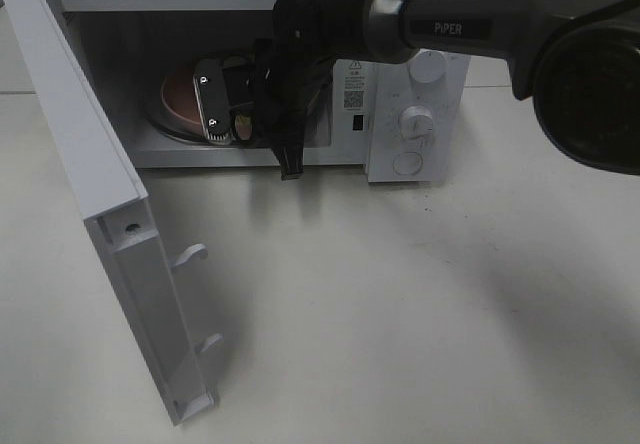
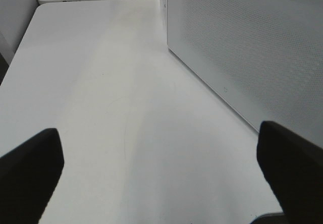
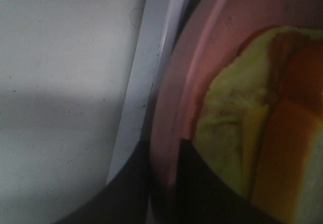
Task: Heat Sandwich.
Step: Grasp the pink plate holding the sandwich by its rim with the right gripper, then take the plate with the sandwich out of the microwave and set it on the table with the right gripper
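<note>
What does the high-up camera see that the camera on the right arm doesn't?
Only the high camera: the whole microwave, its open door, its dials and the arm reaching inside. Only the right wrist camera: the sandwich, with yellow-green and orange filling, close up. Both: the pink plate and the right gripper, shut on the plate's rim.

sandwich (image 3: 282, 133) on plate (image 3: 169, 98) | plate in microwave (image 1: 415, 74) | door (image 1: 90, 164) – left of cavity
</note>
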Controlling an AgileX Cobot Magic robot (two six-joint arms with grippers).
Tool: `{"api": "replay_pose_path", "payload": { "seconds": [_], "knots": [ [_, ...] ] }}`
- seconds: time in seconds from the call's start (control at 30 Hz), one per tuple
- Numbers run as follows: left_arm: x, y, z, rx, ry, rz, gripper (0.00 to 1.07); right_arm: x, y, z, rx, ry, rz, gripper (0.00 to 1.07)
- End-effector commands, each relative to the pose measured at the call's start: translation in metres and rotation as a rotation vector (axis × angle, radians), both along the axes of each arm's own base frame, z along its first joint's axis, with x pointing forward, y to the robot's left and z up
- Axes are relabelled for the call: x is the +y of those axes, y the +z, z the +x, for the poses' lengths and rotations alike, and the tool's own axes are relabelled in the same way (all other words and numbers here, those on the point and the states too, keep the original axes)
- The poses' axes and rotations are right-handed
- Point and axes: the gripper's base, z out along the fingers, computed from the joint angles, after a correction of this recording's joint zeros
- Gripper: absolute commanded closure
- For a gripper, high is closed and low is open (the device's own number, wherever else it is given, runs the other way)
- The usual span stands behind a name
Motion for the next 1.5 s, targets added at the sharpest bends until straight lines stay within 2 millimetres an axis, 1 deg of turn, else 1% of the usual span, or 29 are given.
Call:
{"api": "replay_pose_path", "payload": {
  "seconds": [0.03,0.3,0.4,0.5,0.6,0.7,0.87,1.1,1.33,1.43,1.5],
  "knots": [
    [0.000,0.001,-0.003,-0.041,0.002,-0.006,0.07,-0.007,-0.007,-0.005,0.093,-0.045,-0.030,1.07],
    [0.000,0.001,-0.003,-0.041,0.002,-0.006,0.07,-0.009,0.000,-0.009,0.104,-0.027,-0.048,1.07],
    [0.000,0.001,-0.003,-0.041,0.002,-0.006,0.07,-0.008,0.007,-0.010,0.101,-0.014,-0.033,1.07],
    [0.000,0.001,-0.003,-0.041,0.002,-0.006,0.07,-0.009,0.011,-0.011,0.093,0.011,-0.041,1.07],
    [0.000,0.001,-0.003,-0.041,0.002,-0.006,0.07,-0.011,0.013,-0.016,0.089,0.049,-0.059,1.07],
    [0.000,0.001,-0.003,-0.041,0.002,-0.006,0.07,-0.016,0.011,-0.025,0.092,0.111,-0.085,1.07],
    [0.000,0.001,-0.003,-0.041,0.002,-0.006,0.07,-0.022,0.013,-0.034,0.073,0.169,-0.107,1.07],
    [0.000,0.001,-0.003,-0.041,0.002,-0.006,0.07,-0.031,0.023,-0.046,0.030,0.243,-0.128,1.07],
    [0.000,0.001,-0.003,-0.041,0.002,-0.006,0.07,-0.036,0.029,-0.054,-0.026,0.275,-0.118,1.07],
    [0.000,0.001,-0.003,-0.041,0.002,-0.006,0.07,-0.039,0.037,-0.060,-0.071,0.302,-0.109,1.07],
    [0.000,0.001,-0.003,-0.041,0.002,-0.006,0.07,-0.040,0.037,-0.061,-0.071,0.310,-0.114,1.07]
  ]
}}
